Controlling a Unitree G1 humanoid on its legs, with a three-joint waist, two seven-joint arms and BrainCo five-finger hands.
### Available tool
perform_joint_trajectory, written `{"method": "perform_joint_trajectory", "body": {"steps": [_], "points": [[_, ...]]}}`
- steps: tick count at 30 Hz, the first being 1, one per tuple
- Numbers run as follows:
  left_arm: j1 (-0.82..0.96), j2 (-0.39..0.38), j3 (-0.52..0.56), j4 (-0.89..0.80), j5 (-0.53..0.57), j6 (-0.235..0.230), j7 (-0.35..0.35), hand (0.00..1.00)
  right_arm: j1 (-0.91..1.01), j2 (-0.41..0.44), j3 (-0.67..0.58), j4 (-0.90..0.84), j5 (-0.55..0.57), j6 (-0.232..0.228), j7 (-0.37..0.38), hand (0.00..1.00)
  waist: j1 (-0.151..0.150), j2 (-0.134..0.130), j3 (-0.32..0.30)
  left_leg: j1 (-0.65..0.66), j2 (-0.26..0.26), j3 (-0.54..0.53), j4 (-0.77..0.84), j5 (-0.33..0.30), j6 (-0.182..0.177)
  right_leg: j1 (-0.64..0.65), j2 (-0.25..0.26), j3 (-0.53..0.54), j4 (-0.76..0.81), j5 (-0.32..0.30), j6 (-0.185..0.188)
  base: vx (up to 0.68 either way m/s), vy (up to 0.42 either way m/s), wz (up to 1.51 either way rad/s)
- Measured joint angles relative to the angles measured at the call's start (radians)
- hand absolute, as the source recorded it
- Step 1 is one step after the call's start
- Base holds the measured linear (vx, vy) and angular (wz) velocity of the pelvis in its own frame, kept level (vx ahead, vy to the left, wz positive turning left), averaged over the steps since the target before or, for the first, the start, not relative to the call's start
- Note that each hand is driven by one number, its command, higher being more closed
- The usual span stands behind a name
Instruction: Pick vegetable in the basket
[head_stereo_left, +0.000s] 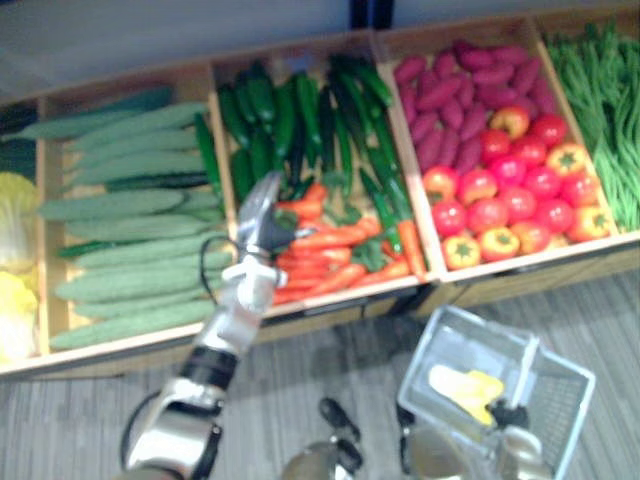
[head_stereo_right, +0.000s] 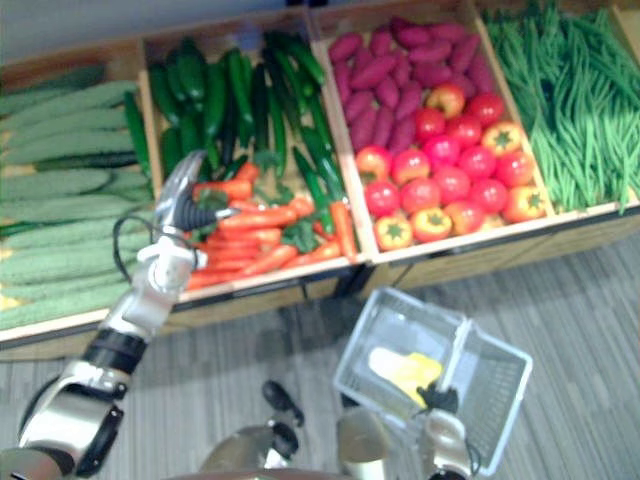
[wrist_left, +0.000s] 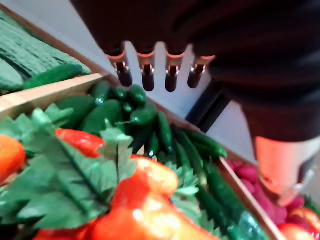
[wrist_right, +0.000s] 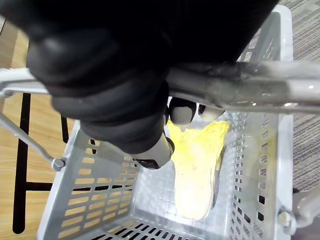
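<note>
While the bench (head_stereo_right: 470, 250) runs across the whole far side, the grey floor (head_stereo_right: 580, 300) in front of it lies open, and the free room for moving is there, on the near side of the bench's front edge. Wooden walls divide the bench into compartments, not all of them full. From left to right these hold pale cucumbers (head_stereo_left: 120, 200), then dark cucumbers (head_stereo_left: 290, 110) at the far side with carrots (head_stereo_left: 330, 240) at the near side, then purple sweet potatoes (head_stereo_left: 450, 100) far and red and yellow tomatoes (head_stereo_left: 510, 180) near, then green beans (head_stereo_left: 600, 100). Most of the vegetables lie tightly against each other, with hardly a gap around any carrot.

Near right, over the floor and apart from the bench, hangs the pale plastic basket (head_stereo_right: 500, 385), tilted, and one yellow vegetable (wrist_right: 195, 165) lies on its bottom. The right hand (wrist_right: 115, 85) has its fingers curled round the basket's handle (wrist_right: 250, 85). The left hand (head_stereo_left: 262, 215) is over the carrots, in the left part of that compartment. Its fingers (wrist_left: 147, 75) are straight, side by side, and it holds nothing. Green carrot leaves lie just below it.
</note>
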Motion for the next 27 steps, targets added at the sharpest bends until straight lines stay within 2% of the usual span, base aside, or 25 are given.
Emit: {"method": "perform_joint_trajectory", "body": {"steps": [8,17,18,27], "points": [[-0.034,0.041,-0.081,0.058,0.112,0.013,-0.005,0.00,-0.029,-0.005,0.002,-0.026,0.001,-0.013,-0.030,1.00,-0.001,0.019,0.037,-0.019,-0.001,0.013,0.007,-0.001,-0.001,-0.032,-0.002,0.027,0.007,0.004,-0.006,0.01,-0.024,-0.09],[-0.052,0.081,-0.210,0.085,0.222,0.002,-0.018,0.00,-0.069,-0.045,0.000,-0.025,0.010,-0.020,-0.041,1.00,-0.004,0.067,0.082,-0.048,-0.002,0.019,0.010,-0.005,-0.016,-0.085,-0.004,0.043,0.041,0.004,-0.005,-0.01,-0.024,-0.04],[-0.069,0.082,-0.223,0.102,0.234,0.002,-0.021,1.00,-0.073,-0.047,0.000,-0.025,0.015,-0.021,-0.042,1.00,-0.004,0.069,0.086,-0.053,-0.002,0.019,0.010,-0.004,-0.017,-0.092,-0.005,0.043,0.044,0.004,-0.005,-0.02,-0.037,0.00],[-0.251,0.096,-0.281,0.199,0.324,0.018,0.008,1.00,-0.132,-0.065,0.019,-0.022,0.046,-0.020,-0.046,1.00,-0.009,0.083,0.116,-0.095,-0.003,0.058,0.013,-0.002,-0.017,-0.166,-0.005,0.078,0.075,0.008,0.002,0.01,-0.026,-0.11]]}}
